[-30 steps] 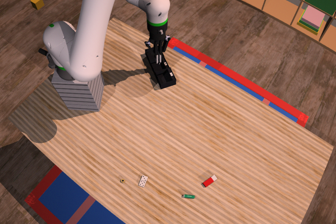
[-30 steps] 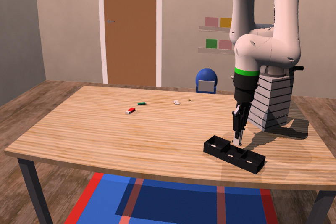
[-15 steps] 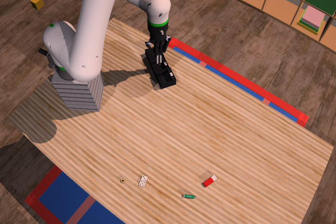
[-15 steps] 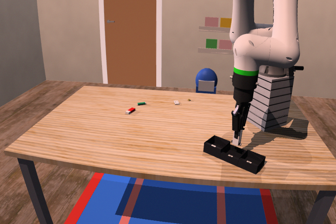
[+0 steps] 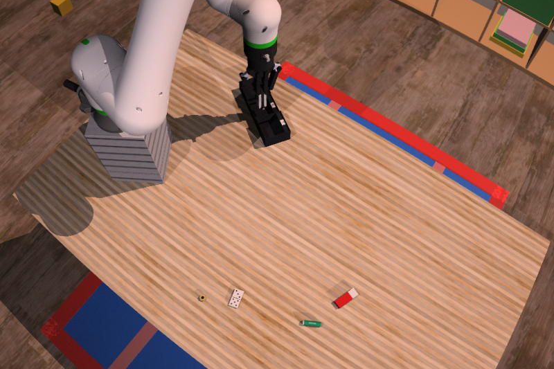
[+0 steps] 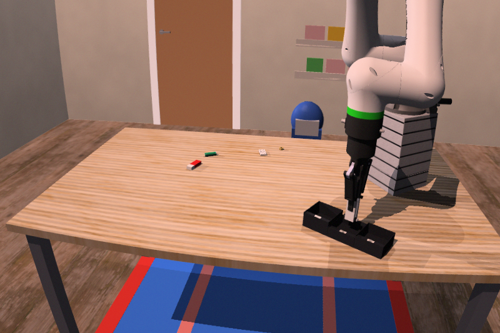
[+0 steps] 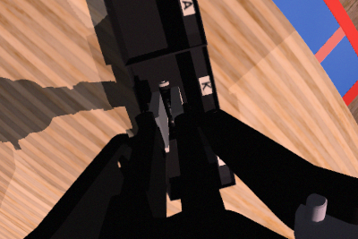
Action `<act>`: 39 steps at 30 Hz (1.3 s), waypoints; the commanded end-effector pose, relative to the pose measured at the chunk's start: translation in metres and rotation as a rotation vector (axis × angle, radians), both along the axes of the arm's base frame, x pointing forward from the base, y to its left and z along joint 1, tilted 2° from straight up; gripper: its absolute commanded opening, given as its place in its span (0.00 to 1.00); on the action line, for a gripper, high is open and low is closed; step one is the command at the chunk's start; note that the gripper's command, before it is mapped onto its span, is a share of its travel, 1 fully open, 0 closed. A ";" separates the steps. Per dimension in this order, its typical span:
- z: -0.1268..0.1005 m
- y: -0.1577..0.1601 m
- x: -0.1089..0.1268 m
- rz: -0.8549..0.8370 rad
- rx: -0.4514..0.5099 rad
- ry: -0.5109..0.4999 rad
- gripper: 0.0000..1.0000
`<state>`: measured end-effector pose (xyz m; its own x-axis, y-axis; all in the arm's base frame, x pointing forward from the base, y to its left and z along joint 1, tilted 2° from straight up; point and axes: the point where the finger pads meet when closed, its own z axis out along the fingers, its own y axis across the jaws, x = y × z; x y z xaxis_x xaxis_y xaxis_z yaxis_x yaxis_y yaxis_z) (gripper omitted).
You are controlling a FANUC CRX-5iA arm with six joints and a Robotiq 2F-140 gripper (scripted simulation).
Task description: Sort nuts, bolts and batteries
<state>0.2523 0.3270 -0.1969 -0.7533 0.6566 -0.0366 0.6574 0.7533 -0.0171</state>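
Observation:
My gripper (image 5: 262,101) (image 6: 351,217) (image 7: 169,102) points down with its fingertips at the middle bin K (image 6: 338,235) (image 7: 195,71). It is shut on a small dark battery (image 7: 164,83) with a silvery end, mostly hidden between the fingers. Bin A (image 6: 373,247) (image 7: 139,20) joins K on one side. The black bin row appears to stand flat. A green battery (image 5: 311,323) (image 6: 210,154) lies on the table, far from the bins. A small brass-coloured nut (image 5: 202,298) (image 6: 281,148) lies beyond the domino. The bottoms of the bins are partly dark or hidden.
The third joined bin (image 5: 278,137) (image 6: 315,223) is at K's other side. A white domino (image 5: 235,298) (image 6: 262,152) lies near the nut. A red and white eraser (image 5: 345,298) (image 6: 194,165) lies near the green battery. The robot's striped pedestal (image 5: 129,156) (image 6: 404,152) stands beside the bin row.

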 end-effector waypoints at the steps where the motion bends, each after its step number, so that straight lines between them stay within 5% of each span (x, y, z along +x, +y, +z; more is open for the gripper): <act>1: -0.005 0.000 0.000 0.000 0.000 0.000 0.12; 15: -0.033 -0.001 0.001 0.000 0.000 0.000 0.12; 29: -0.034 -0.001 0.001 0.000 0.000 0.000 0.12; 30: -0.034 -0.001 0.001 0.000 0.000 0.000 0.23; 39: -0.034 -0.001 0.001 0.000 0.000 0.000 0.23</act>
